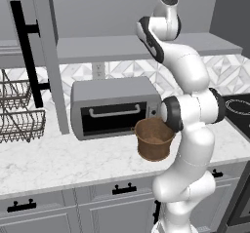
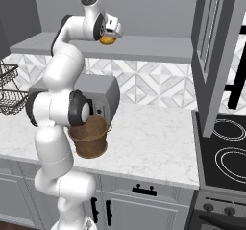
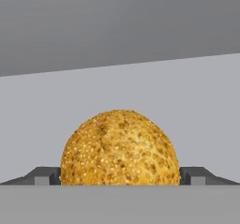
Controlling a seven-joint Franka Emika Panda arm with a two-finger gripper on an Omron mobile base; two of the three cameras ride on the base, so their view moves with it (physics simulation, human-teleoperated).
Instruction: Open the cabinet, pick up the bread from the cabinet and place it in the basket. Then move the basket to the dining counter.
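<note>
- The bread (image 3: 120, 148) is sitting right between the two fingers (image 3: 42, 175), one dark tip on each side of it.
- The fingers are standing wide open, as wide as they go. They are not squeezing the bread yet, and I cannot tell if the tips are touching its sides.
- The bread is round like a ball, so it has no long side. The fingers can close on it from either side the same way.
- The bread is resting on the grey shelf (image 2: 144, 48) of the cabinet (image 1: 41, 56), up high, with the hand (image 2: 111, 31) reaching in to it.
- The cabinet door is already standing open, with its black handle (image 1: 24, 51) pointing out.
- I think the next move is just closing the fingers on the bread, because it is already in the gap.
- The basket (image 1: 154, 139) is sitting down on the worktop (image 1: 58, 164), well below the bread and just in front of the toaster oven (image 1: 114, 107).
- There is one arm, so it is doing all the work.
- Counting: one bread, one basket, one toaster oven, two wire racks (image 1: 17, 110) one above the other at the side.
- The basket is looking empty inside.
</note>
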